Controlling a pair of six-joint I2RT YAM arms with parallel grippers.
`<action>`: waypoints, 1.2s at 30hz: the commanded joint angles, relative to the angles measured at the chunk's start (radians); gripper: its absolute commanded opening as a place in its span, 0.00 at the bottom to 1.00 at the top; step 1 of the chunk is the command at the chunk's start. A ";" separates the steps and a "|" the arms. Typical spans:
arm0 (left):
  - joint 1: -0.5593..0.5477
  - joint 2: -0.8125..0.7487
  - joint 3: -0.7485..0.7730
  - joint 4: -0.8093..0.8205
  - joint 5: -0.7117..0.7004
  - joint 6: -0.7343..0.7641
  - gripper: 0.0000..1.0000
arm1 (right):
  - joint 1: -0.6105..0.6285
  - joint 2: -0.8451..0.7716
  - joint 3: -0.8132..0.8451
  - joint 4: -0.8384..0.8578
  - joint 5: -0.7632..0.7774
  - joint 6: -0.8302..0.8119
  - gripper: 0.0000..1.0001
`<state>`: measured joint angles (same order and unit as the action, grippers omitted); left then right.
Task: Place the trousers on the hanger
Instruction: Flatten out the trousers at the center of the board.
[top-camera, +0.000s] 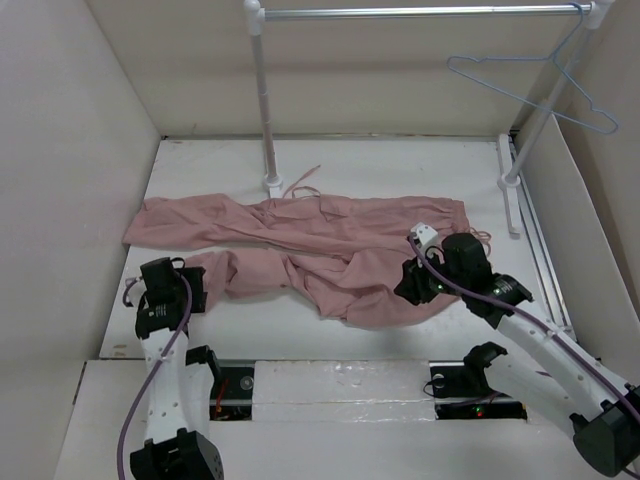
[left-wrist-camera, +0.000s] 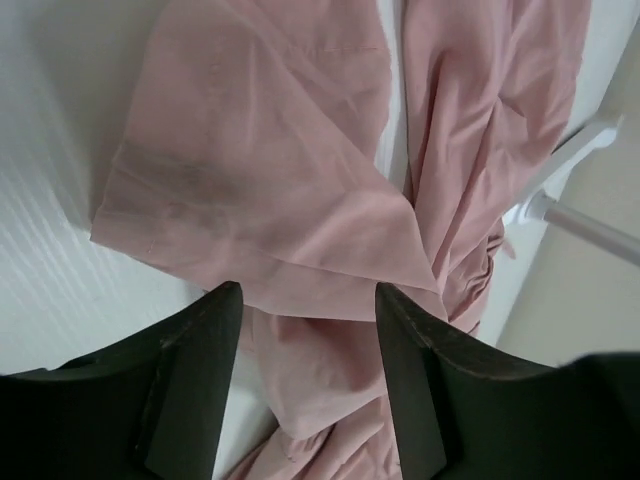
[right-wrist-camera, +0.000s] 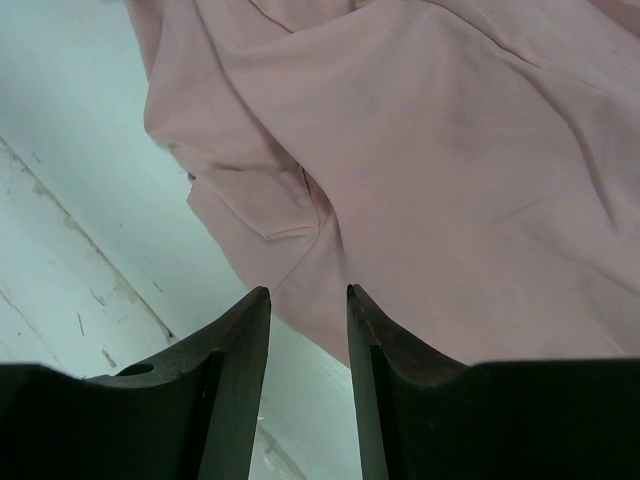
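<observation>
The dusty-pink trousers (top-camera: 300, 250) lie crumpled across the middle of the white table, legs running left. The pale blue hanger (top-camera: 530, 85) hangs from the metal rail at the back right. My left gripper (top-camera: 195, 285) is open and empty by the end of the near leg; in the left wrist view (left-wrist-camera: 308, 300) its fingers straddle pink cloth (left-wrist-camera: 300, 180) without holding it. My right gripper (top-camera: 405, 285) is open over the right near edge of the trousers; in the right wrist view (right-wrist-camera: 308, 300) its jaws stand a little apart above the cloth's edge (right-wrist-camera: 400, 200).
A white clothes rail (top-camera: 420, 12) spans the back on two posts, one (top-camera: 265, 110) standing just behind the trousers. The other post's white foot (top-camera: 510, 195) runs along the right side. White walls close in left, back and right. A raised white ledge (top-camera: 340, 385) lies along the near edge.
</observation>
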<state>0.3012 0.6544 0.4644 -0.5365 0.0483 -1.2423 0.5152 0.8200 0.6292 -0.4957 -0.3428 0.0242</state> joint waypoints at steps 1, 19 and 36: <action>-0.001 -0.012 -0.053 0.000 -0.016 -0.147 0.51 | 0.009 -0.027 0.020 -0.004 -0.019 -0.043 0.42; -0.001 0.234 -0.014 0.086 -0.038 -0.143 0.00 | 0.000 0.015 0.076 -0.032 0.031 -0.079 0.44; -0.027 0.237 0.785 -0.187 -0.150 0.285 0.00 | -0.105 0.062 0.110 -0.060 0.103 -0.076 0.44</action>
<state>0.2825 0.8806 1.1355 -0.6498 -0.1074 -1.0546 0.4389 0.8696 0.6933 -0.5495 -0.2787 -0.0490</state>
